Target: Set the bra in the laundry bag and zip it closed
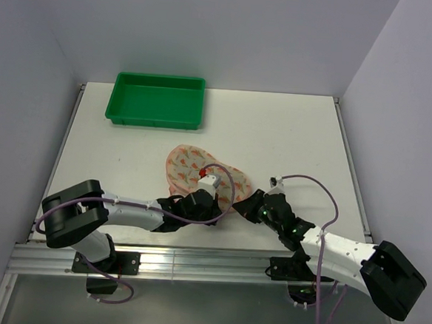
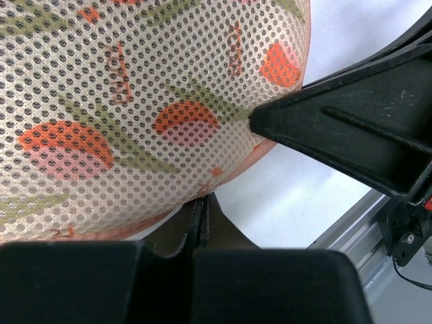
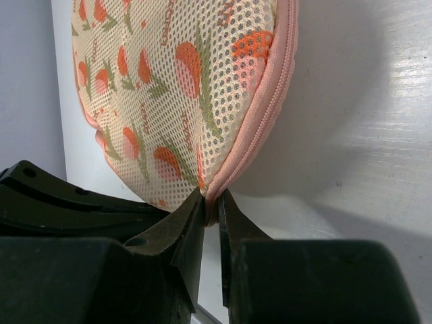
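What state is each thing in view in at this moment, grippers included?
laundry bag, domed; zipper looks closed along the edge that the right wrist view shows.
left gripper, shut, tips at the bag's near edge; a pinch on it cannot be confirmed.
right gripper, shut on the laundry bag's pink zipper edging.
green tray, upright at the far left, apart from the bag.
bra, not visible in any view.

The laundry bag (image 1: 195, 165) is seen lying on the white table (image 1: 292, 130), near its middle and somewhat toward the near edge. A peanut-shaped outline is shown, made of pale pink mesh printed with small orange and green motifs. The rim is bound by pink zipper edging (image 3: 270, 116), which is seen closed along the visible near stretch.
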You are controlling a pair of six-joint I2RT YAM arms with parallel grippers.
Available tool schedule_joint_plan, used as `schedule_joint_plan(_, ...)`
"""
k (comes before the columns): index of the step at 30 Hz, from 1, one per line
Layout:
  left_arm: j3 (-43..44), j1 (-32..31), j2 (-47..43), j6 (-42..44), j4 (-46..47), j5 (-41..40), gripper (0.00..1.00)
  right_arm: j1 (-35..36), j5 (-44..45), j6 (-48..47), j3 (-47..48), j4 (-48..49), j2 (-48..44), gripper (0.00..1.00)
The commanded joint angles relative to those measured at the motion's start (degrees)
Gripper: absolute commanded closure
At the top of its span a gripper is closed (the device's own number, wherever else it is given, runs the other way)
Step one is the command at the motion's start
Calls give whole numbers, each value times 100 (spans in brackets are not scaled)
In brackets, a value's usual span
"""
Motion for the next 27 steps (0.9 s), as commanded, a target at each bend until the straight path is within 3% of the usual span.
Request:
schedule_joint_plan(1,154,12,-125,3,19,-254,100,-29,7,-96,2,89,-61,82)
schedule_joint_plan(9,-390,21,-827,65,-402,-358,100,-511,157,-763,388,-508,-52,88)
schedule_joint_plan(21,-1314,478,-2005,-199,-984,-632,100,-1751,-466,-1792,1390,-896,686,88)
schedule_joint_plan(23,-1270,495,-2033,-147,-966,-614,100,-1769,-528,-1872,1592,-1010,774,81)
schedule_joint_plan(24,-1235,496,-2007,-138,-966,-597,100,-1769,-598,-1872,1637,-1027,774,72)
schedule_joint_plan(25,-1157,496,-1981,-129,-862,-562,100,-1778,-660,-1854,1672,-1071,766,51)
schedule_joint_plan(27,-1068,496,-1823,-138,-677,-369,100,-1708,-897,-1732,1620,-1072,670,27)
